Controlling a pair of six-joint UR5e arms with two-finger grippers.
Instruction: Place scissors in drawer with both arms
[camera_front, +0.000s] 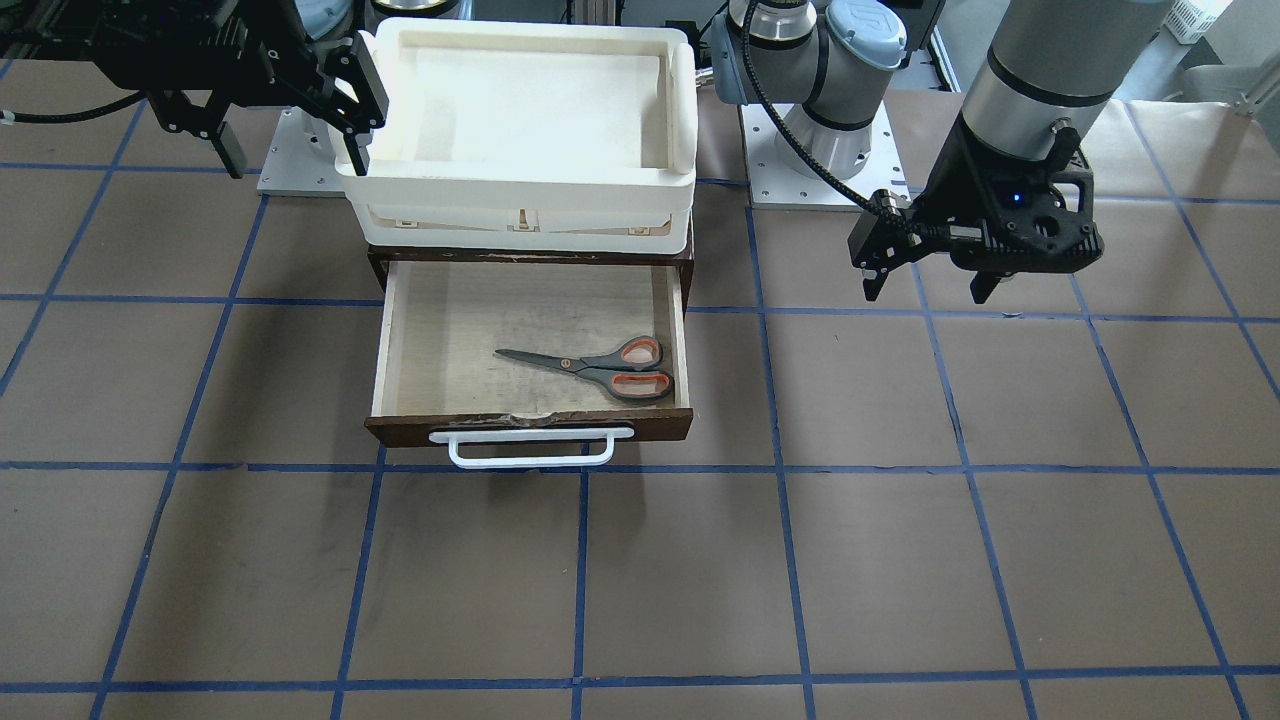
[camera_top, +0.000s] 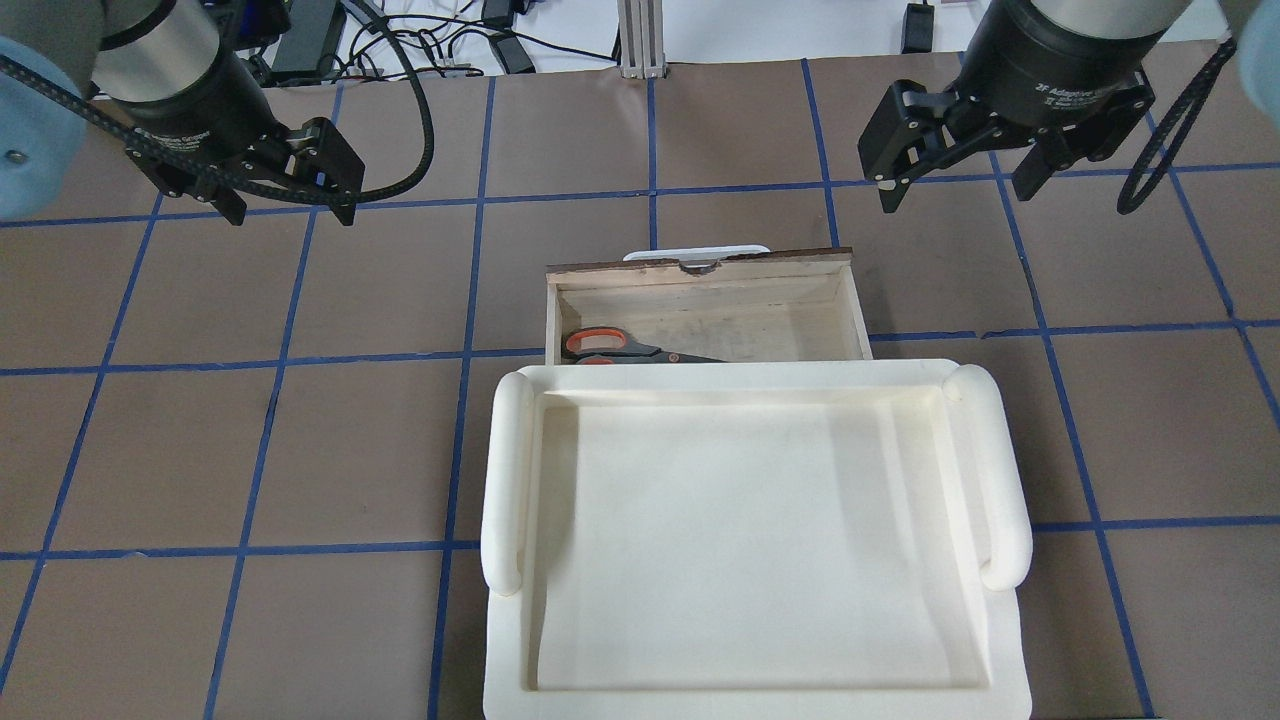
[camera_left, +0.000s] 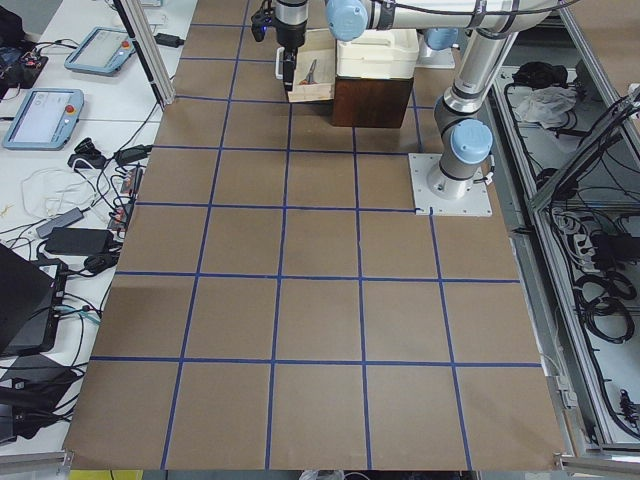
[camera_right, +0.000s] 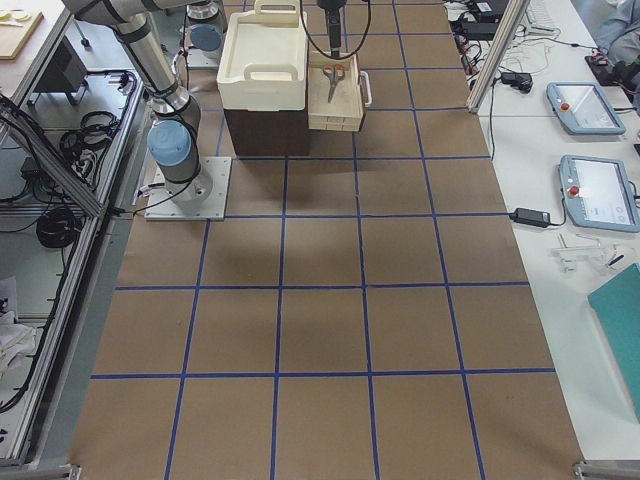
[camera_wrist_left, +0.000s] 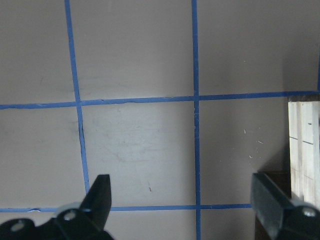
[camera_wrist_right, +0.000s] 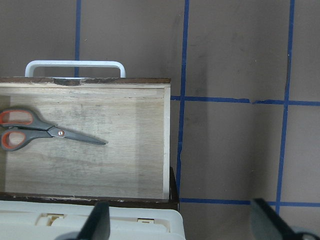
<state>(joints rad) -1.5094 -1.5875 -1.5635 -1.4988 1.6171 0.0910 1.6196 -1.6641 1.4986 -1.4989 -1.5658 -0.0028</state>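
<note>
- Closest to the front camera is the brown table (camera_front: 640, 580) with its blue tape grid.
- Next comes the white bar handle (camera_front: 530, 460) on the dark brown drawer (camera_front: 500, 310), which is pulled out far enough that I can see most of its pale wood floor.
- The scissors (camera_front: 590, 366) lie flat inside the drawer, closer to its front than its back. The orange-lined handles sit just beside the wall on the robot's left, and the blades point toward its right.
- Behind that, the cream-white plastic bin (camera_front: 520, 195) sits on top of the dark cabinet (camera_left: 372, 100) and overhangs the back of the drawer.
- The left gripper (camera_front: 925, 290) hangs above bare table, well off to the drawer's side. Its fingers are spread wide with nothing in them.
- The right gripper (camera_front: 295, 165) is about as far back as the left one, up in front of the bin's corner, also wide apart and empty. Its wrist cam looks down on the scissors.
</note>
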